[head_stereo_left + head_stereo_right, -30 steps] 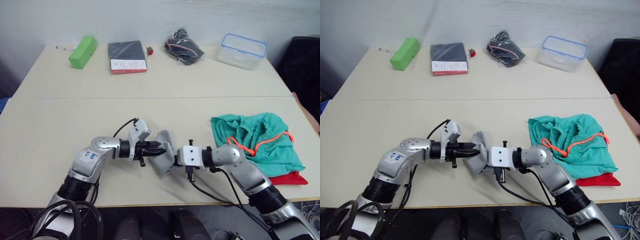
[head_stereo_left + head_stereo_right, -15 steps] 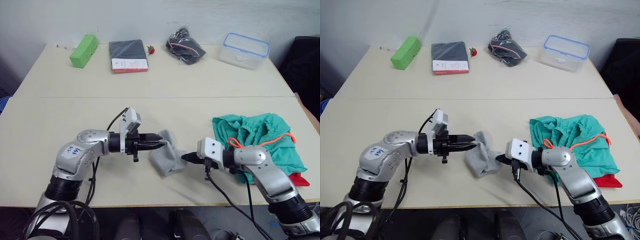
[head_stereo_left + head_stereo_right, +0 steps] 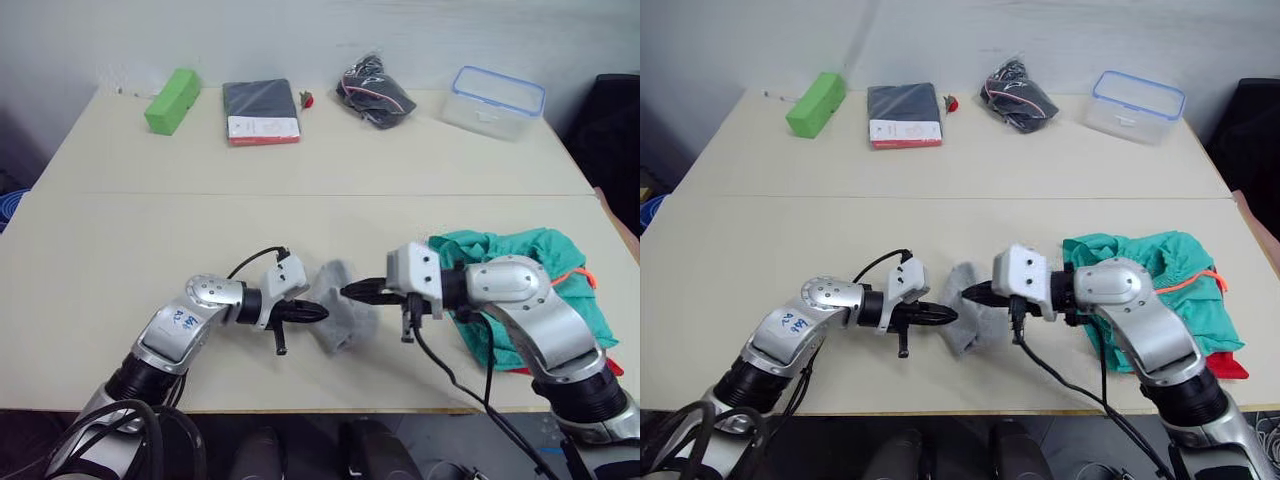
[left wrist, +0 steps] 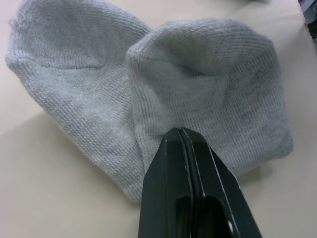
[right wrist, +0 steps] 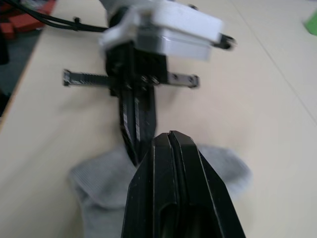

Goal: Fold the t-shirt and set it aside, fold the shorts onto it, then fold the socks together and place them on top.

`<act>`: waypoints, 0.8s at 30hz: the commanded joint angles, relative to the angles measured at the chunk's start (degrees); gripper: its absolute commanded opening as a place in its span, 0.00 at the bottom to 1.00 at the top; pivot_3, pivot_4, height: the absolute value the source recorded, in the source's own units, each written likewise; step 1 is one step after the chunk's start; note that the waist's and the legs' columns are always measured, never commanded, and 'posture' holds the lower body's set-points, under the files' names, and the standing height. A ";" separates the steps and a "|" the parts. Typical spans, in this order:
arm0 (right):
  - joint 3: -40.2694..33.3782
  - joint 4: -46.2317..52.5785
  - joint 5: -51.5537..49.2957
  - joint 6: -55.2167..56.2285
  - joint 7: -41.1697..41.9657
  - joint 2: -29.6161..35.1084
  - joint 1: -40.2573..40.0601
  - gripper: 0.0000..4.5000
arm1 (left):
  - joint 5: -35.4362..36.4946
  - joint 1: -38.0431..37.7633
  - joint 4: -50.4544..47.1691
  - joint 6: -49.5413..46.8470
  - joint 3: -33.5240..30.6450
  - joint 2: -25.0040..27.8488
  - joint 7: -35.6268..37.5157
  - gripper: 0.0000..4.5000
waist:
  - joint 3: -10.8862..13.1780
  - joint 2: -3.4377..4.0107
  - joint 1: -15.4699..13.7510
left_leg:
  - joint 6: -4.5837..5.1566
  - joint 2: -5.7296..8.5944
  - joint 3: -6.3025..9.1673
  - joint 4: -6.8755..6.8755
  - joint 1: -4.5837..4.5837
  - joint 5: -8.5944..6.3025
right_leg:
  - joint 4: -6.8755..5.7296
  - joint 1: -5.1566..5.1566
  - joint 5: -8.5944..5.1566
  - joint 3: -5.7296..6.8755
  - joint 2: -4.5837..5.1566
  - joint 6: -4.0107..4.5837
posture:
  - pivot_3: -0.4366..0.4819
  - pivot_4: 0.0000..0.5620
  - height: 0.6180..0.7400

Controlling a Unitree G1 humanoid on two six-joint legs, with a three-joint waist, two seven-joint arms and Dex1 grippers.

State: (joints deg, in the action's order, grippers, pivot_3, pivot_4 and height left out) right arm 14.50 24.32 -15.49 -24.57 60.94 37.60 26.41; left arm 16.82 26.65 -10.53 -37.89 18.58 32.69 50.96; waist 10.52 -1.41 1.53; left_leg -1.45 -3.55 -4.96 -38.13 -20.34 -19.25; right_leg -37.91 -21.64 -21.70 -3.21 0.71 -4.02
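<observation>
Left arm bent low, reaching inward, its black two-fingered left gripper (image 3: 318, 312) pressed closed, tips level, right arm arched higher, elbow out, black two-fingered right gripper (image 3: 352, 292) closed, pointing toward the left one

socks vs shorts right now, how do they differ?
Colour: the socks are plain light grey, the shorts teal-green with an orange drawstring. Size: the socks are far smaller. Place: the socks lie between the left gripper and right gripper; the shorts sit heaped over the t-shirt. Both rest on the table.
</observation>
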 commanded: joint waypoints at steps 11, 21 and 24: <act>12.82 -23.92 25.90 22.63 -7.86 -2.20 5.78 0.00 | -1.64 -1.60 -1.06 -0.82 -0.01 0.45 0.53 0.00 | -0.02 -0.03 0.42 | 0.05 0.00 -0.13 -0.14 0.06 0.01 | -0.08 0.01 0.02 -0.05 0.02 -0.04 | 0.48 0.27 1.00; 3.42 -21.47 16.56 18.28 -3.24 1.52 4.97 0.00 | -1.86 -2.36 -1.28 -0.49 -0.74 1.12 0.81 0.00 | -0.04 -0.06 0.18 | 0.09 0.03 -0.13 -0.14 0.13 0.08 | -0.11 0.12 0.07 -0.05 0.06 -0.07 | 0.48 0.27 1.00; 0.71 -15.51 9.97 11.24 -1.30 -0.54 6.40 0.00 | -1.87 -2.19 -1.14 -0.30 -1.07 1.07 0.96 0.00 | 0.00 0.01 0.81 | 0.04 -0.03 -0.18 -0.02 0.12 0.11 | -0.14 0.01 0.06 -0.09 -0.02 -0.07 | 0.48 0.27 1.00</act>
State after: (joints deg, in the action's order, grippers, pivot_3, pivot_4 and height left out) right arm 17.52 3.21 -0.95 -10.34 58.66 38.15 30.88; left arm 15.51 24.94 -11.24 -37.97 16.93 33.70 52.11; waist 10.52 -1.41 2.34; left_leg -1.44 -3.62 -5.14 -38.14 -20.23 -19.12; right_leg -38.09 -21.67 -21.64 -3.30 0.65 -4.08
